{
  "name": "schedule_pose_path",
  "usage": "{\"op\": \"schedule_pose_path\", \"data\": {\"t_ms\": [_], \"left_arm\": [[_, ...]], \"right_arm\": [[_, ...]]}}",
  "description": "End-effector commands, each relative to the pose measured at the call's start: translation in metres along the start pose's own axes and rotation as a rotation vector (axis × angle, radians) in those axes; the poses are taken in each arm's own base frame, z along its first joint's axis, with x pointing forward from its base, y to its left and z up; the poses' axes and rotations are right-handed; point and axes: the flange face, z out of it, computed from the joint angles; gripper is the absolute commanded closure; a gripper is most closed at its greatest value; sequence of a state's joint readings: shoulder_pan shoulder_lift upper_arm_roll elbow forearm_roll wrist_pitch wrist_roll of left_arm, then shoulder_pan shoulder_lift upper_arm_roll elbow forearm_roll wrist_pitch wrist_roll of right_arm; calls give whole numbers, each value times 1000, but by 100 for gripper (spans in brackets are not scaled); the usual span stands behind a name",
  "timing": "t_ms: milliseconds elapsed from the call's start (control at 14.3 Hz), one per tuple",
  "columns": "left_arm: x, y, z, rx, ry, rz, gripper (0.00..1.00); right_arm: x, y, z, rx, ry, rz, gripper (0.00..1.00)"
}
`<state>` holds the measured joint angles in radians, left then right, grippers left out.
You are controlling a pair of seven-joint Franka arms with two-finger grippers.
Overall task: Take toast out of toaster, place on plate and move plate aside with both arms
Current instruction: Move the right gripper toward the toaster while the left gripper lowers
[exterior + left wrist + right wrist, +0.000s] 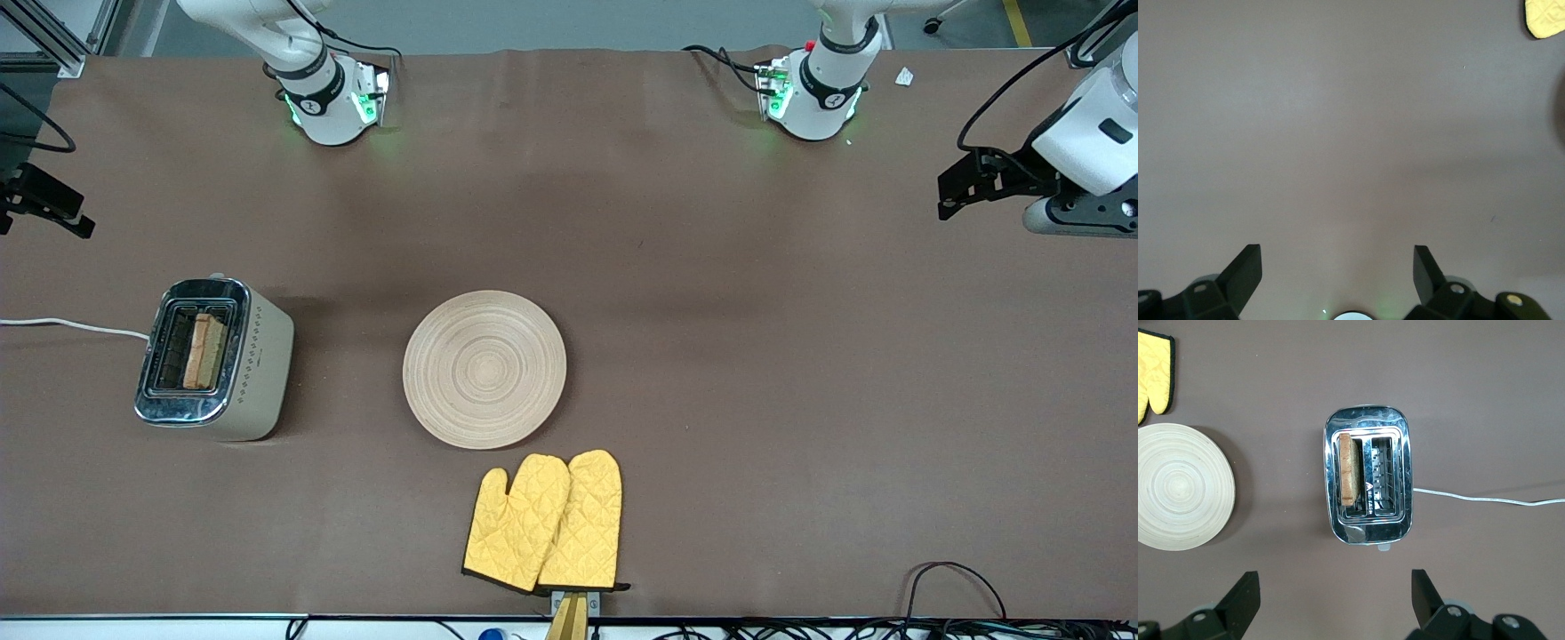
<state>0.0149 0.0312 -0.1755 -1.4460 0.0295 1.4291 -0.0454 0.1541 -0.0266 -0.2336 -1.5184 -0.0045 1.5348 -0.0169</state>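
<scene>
- The right hand [1335, 600] is seen released and empty, fingers wide apart, held high over the bench [756, 400] at the right arm's end, above the toaster.
- The boxy cream-beige toaster with a chrome top [213, 360] is stood on the bench at the right arm's end; a white cord [71, 326] is led off one long side.
- The slice of light brown wholegrain toast [204, 351] is stood on edge in the slot on the plate's side; its long axis is run along the slot. The right arm is judged the nearer.
- The round, light beige grooved wooden plate [484, 369] is laid bare beside the toaster, mid-bench.
- Two yellow quilted oven mitts [544, 523] are laid just beside the plate, nearer the front camera.
- The left hand [1338, 277] is seen released and empty over bare bench at the left arm's end, well apart from the toaster; this arm is waiting.
- The toast's lower part is hidden inside the slot.
</scene>
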Motion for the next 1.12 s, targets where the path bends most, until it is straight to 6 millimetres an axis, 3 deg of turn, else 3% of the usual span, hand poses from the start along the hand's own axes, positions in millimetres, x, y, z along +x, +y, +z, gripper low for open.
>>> {"op": "schedule_pose_path", "data": {"t_ms": [0, 419, 558, 698, 1047], "left_arm": [[-6, 1, -6, -12, -2, -6, 0], [12, 0, 1, -50, -6, -6, 0], [14, -3, 4, -51, -12, -9, 0], [15, -6, 5, -54, -12, -21, 0], [25, -7, 16, -69, -16, -37, 0]], "right_arm": [[-2, 1, 1, -12, 1, 1, 0], [-3, 6, 1, -12, -2, 5, 0], [4, 15, 16, 2, -27, 27, 0], [17, 14, 50, -5, -88, 28, 0], [42, 1, 160, -23, -150, 0, 0]]}}
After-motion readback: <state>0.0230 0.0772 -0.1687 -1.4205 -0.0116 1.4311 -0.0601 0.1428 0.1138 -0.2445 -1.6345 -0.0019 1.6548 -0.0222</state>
